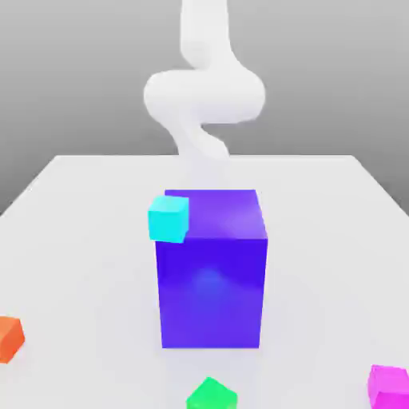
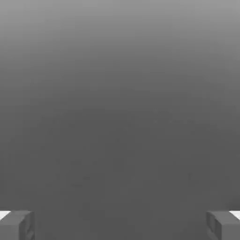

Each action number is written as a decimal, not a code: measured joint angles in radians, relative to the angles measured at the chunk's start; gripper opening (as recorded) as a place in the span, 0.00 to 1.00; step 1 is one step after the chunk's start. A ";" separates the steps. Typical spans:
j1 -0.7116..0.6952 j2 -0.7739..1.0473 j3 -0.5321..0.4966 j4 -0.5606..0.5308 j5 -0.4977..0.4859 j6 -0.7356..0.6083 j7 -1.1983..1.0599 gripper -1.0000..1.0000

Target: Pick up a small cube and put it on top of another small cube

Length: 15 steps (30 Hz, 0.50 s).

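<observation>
The small magenta-pink cube [image 1: 388,387] lies on the white table at the near edge, on the exterior view's right. The small green cube [image 1: 212,395] sits at the near edge in the middle, well apart from the magenta one. In the hand view my gripper [image 2: 120,226] is open: its two grey fingertips [image 2: 17,225] stand far apart with nothing between them, facing plain grey background. My white arm [image 1: 204,94] rises behind the big blue block, far from both cubes.
A big blue block [image 1: 212,272] stands in the middle of the table [image 1: 80,208], between the arm and the small cubes. A small cyan cube [image 1: 168,218] shows at its upper corner on the exterior view's left. A small orange cube [image 1: 9,338] lies at the left edge.
</observation>
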 joint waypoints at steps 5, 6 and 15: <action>0.105 0.188 -0.026 0.013 0.037 0.048 -0.166 0.50; 0.123 0.224 -0.029 0.015 0.045 0.058 -0.198 0.50; 0.243 0.551 -0.009 0.038 0.107 0.140 -0.485 0.50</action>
